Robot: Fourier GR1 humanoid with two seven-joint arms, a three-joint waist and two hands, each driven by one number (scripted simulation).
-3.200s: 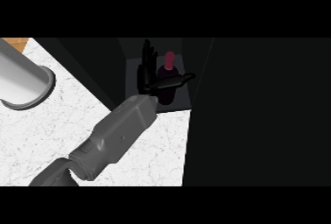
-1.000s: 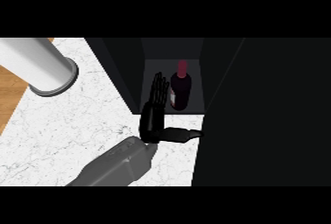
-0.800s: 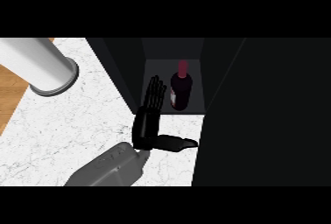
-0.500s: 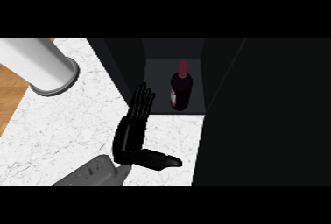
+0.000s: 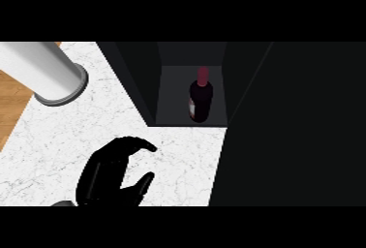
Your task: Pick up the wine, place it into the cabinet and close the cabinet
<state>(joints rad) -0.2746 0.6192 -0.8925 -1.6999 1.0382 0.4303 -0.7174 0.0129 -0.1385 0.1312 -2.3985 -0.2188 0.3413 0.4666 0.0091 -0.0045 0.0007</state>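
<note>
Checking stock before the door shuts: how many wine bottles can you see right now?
1. The wine bottle stands upright inside the open cabinet. The dark interior could hide others.

White marble counter [image 5: 85, 131] under me. Grey-white cylinder [image 5: 43, 70] at my upper left, standing upright on the counter. Wooden floor strip [image 5: 13, 104] along its left edge.

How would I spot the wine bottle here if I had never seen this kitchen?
Find the dark cabinet at the far side of the white marble counter. Inside its open compartment stands the wine bottle, upright and alone. Its dark body and reddish-pink neck set it apart from the pale grey cylinder at the left.
</note>
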